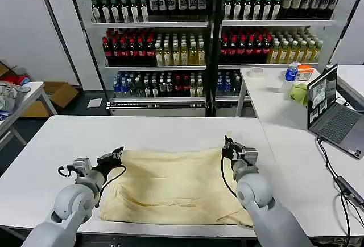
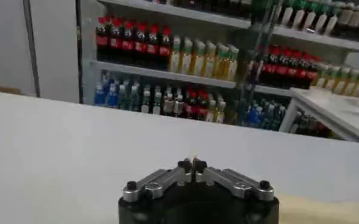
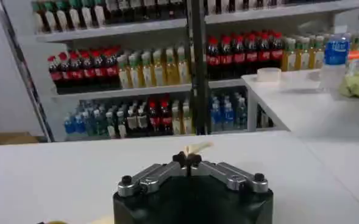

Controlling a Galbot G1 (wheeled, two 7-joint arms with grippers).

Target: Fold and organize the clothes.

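Note:
The clothes are one pale cream-yellow T-shirt (image 1: pixel 173 187), lying folded over on the white table (image 1: pixel 51 144) in the head view. My left gripper (image 1: pixel 118 152) is shut on its far left corner. My right gripper (image 1: pixel 227 145) is shut on its far right corner. A sliver of cream cloth sticks out between the shut fingertips in the left wrist view (image 2: pixel 193 159) and in the right wrist view (image 3: pixel 197 148). Both corners are held a little above the tabletop.
A second white table (image 1: pixel 284 122) stands to the right with an open laptop (image 1: pixel 333 110), a lime-green cloth lump (image 1: pixel 299 93), a water bottle (image 1: pixel 291 71) and cables. Drink shelves (image 1: pixel 210 36) line the back wall. A cluttered table edge (image 1: pixel 17 96) sits far left.

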